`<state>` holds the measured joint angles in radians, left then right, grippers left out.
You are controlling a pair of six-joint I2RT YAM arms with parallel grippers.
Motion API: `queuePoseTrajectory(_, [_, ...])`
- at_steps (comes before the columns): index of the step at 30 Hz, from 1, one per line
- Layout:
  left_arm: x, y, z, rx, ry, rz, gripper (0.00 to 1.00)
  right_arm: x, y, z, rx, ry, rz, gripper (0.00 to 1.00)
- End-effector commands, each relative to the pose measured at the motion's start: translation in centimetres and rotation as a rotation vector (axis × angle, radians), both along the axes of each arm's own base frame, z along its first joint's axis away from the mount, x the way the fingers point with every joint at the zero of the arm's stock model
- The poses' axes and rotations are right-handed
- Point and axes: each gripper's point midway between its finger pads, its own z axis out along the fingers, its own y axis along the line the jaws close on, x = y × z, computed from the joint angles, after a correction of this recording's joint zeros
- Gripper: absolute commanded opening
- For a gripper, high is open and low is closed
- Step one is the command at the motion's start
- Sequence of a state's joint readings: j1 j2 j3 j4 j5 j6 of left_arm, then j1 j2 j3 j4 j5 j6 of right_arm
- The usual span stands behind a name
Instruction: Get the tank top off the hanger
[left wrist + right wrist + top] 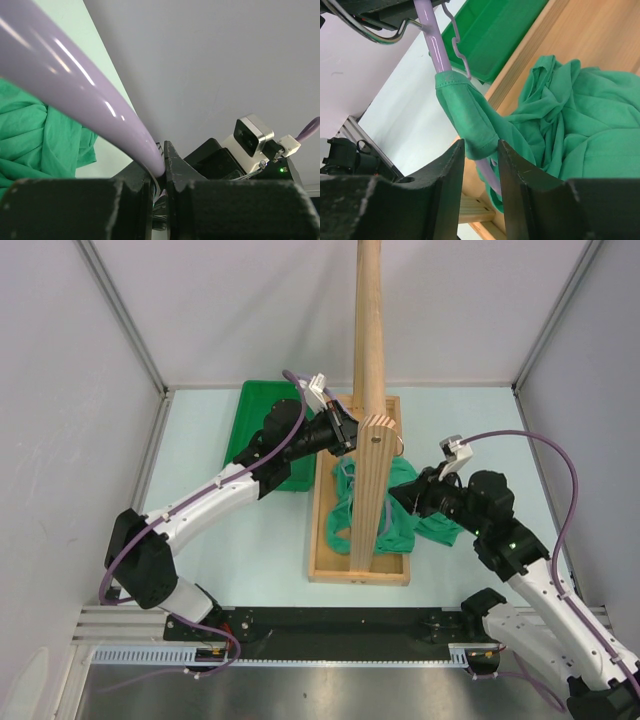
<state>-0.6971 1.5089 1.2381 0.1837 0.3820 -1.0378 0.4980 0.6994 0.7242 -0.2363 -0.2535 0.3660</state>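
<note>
The teal-green tank top [405,512] hangs crumpled over the wooden base, one strap still round the pale lavender hanger [432,45]. My left gripper [348,432] is beside the pole and is shut on the hanger's arm [75,85], pinched at the jaw tips [162,167]. The cloth [30,135] shows at the left below that arm. My right gripper [398,496] is right of the pole. In its wrist view the jaws [480,150] close on the strap [470,125] wrapped over the hanger's arm. The rest of the top [580,125] bunches on the right.
A tall wooden pole [368,340] rises from a wooden base tray [325,540] in the middle of the table. A rigid bright green tray [250,430] lies at the back left and also shows in the right wrist view [495,30]. Grey walls enclose the table.
</note>
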Motion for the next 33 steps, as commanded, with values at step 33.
queuePoseTrajectory(33, [5.0,9.1,9.8,-0.137,-0.185,0.229,0.00,-1.8,-4.9,-1.5,0.092,0.031,-0.254,0.00])
